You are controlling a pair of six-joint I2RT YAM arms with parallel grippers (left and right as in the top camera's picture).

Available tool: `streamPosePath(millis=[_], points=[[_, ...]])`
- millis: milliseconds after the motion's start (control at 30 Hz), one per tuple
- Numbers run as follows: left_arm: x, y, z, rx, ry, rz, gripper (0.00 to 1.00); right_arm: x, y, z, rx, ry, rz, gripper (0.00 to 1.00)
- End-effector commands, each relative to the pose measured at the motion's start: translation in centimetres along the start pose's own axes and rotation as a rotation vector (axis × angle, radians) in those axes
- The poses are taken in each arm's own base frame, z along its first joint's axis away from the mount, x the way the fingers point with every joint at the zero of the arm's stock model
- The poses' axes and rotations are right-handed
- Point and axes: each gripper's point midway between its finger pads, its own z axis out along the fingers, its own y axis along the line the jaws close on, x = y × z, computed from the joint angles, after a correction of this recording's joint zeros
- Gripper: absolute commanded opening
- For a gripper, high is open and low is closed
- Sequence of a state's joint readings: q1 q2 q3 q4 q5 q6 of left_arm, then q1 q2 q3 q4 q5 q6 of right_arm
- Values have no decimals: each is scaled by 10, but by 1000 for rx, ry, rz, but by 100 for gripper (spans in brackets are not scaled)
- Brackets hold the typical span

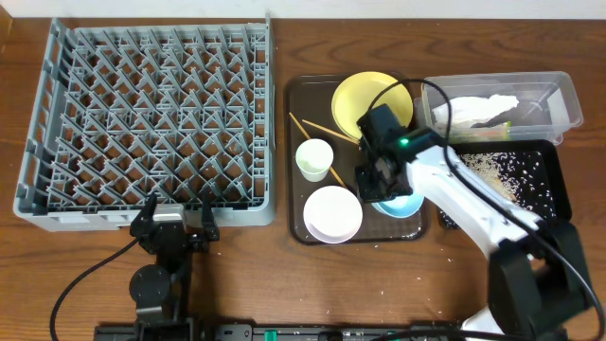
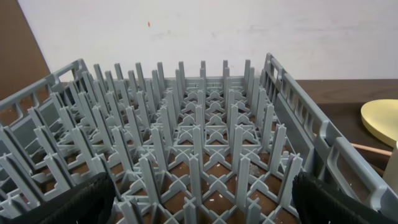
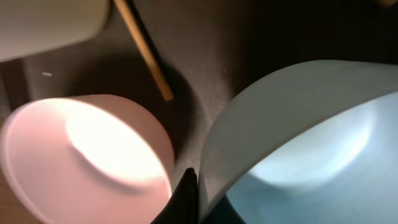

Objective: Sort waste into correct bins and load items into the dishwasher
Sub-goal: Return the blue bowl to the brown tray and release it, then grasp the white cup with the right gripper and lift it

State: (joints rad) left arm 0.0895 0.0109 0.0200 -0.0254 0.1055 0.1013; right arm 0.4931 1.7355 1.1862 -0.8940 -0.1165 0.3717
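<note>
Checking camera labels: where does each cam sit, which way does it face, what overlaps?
Overhead: above the table, facing straight down on dish rack and brown tray; shows left gripper and right gripper.
Left wrist: low at the rack's near edge, facing across it to the wall; own fingers in both bottom corners.
Right wrist: close over the tray, facing white bowl and light-blue bowl; both own fingertips bottom centre.
Shared: overhead and left wrist see rack and yellow plate; overhead and right wrist, both bowls.
</note>
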Motion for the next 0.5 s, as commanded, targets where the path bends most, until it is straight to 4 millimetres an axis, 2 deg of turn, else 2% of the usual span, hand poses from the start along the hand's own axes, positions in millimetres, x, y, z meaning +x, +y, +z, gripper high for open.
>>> streamPosePath(millis=[0, 167, 300, 467], points=[[14, -4, 1, 21, 42, -14, 92, 3, 4, 12, 1, 40, 2, 1], [14, -4, 1, 21, 42, -14, 92, 7, 1, 23, 15, 76, 6, 2], [14, -4, 1, 21, 42, -14, 92, 6, 1, 23, 14, 73, 6, 15], [14, -4, 1, 21, 42, -14, 92, -3, 8, 18, -18, 51, 7, 18]])
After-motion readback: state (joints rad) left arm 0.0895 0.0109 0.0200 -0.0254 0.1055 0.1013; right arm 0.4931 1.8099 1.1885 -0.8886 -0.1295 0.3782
